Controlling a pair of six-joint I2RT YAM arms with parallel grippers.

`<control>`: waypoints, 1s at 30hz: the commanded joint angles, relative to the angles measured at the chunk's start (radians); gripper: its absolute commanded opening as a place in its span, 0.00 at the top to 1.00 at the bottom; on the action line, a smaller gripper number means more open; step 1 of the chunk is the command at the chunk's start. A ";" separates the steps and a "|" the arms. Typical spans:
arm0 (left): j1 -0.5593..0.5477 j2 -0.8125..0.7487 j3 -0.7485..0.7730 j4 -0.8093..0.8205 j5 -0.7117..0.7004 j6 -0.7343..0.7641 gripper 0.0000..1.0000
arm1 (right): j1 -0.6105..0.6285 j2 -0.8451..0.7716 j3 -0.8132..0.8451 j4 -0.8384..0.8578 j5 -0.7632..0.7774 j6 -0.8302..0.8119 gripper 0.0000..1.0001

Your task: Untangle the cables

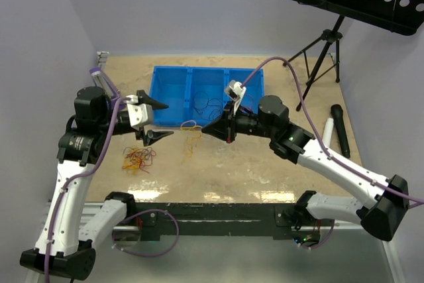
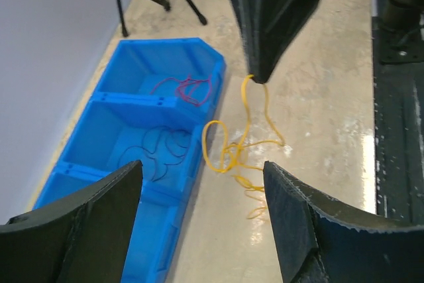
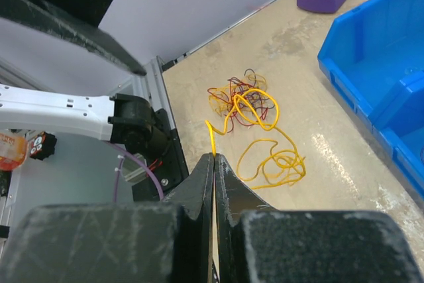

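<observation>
The cables are split. A tangle of red, orange and yellow wires [image 1: 138, 159] lies on the table at the front left and also shows in the right wrist view [image 3: 242, 101]. One yellow cable [image 1: 192, 138] hangs apart from it, its coils [image 3: 271, 164] in the air. My right gripper [image 1: 204, 129] is shut on this yellow cable's end [image 3: 214, 157] and holds it above the table. My left gripper [image 1: 159, 120] is open and empty above the table, left of the yellow cable [image 2: 232, 154], its fingertips [image 2: 136, 167] spread wide.
A blue three-part bin [image 1: 173, 97] stands behind the grippers, with a black cable [image 2: 159, 147] in its middle part and a dark red one [image 2: 185, 87] in its right part. A purple device [image 1: 98, 74] sits back left. A black microphone [image 1: 340, 127] and a tripod [image 1: 324, 51] are at the right.
</observation>
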 commanded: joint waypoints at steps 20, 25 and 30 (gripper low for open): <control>-0.070 0.063 -0.033 0.038 0.204 -0.003 0.33 | 0.078 0.114 0.172 0.124 -0.054 0.023 1.00; -0.073 0.066 -0.042 0.050 0.198 -0.018 0.51 | 0.084 0.128 0.185 0.126 -0.060 0.023 1.00; -0.075 0.065 -0.058 0.134 0.204 -0.117 0.62 | 0.088 0.146 0.196 0.140 -0.060 0.034 1.00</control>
